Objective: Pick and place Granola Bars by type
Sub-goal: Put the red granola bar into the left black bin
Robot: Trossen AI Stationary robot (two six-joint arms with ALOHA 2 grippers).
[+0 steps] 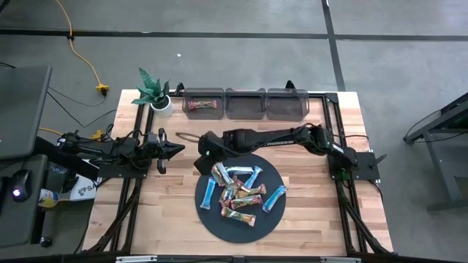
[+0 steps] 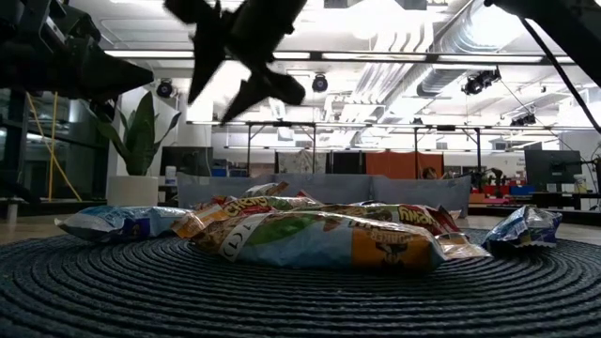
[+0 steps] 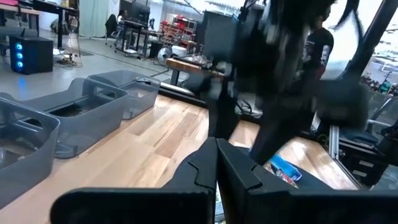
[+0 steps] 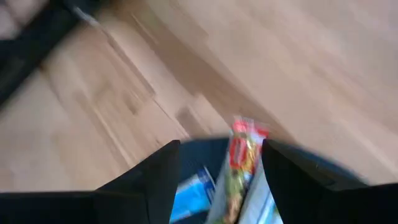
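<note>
With the Granola Bars (image 1: 240, 191) heaped on the dark disc (image 1: 212, 219) near the surface's front edge, the right claw (image 1: 202, 166), spread wide and empty above the red-topped bar (image 4: 244, 149), should straddle it alone before descending.

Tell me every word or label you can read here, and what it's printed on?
"SA": white sheet under the left arm; the rest is hidden.
Print on the granola bars in the low view is too warped to read.
White lettering on the right arm is too small to read.
Nothing else is legible.
</note>
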